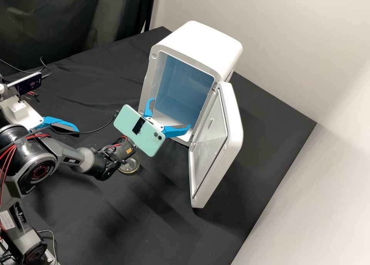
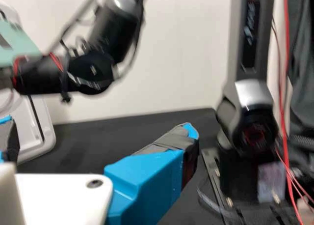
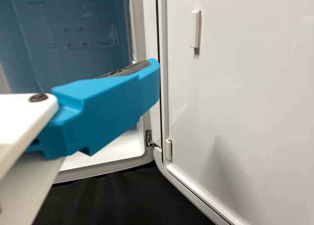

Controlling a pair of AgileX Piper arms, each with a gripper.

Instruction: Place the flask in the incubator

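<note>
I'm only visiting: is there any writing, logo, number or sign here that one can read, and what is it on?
Nothing here can be read with certainty.
White mark on the grey forearm link: too small to read.
Lettering round the red joint ring: too small.
Base sticker: too small.
Lettering on the upright arm link: blurred.
Incubator: no print visible on body or door.

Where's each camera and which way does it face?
High view: fixed above the black bench, facing down at the white blue-lined incubator; both arms show.
Left wrist view: on the left arm, facing the pale wall; left gripper shows.
Right wrist view: at the incubator's mouth, facing inside; a finger of the right gripper shows.
High and right wrist views share its open door.
</note>
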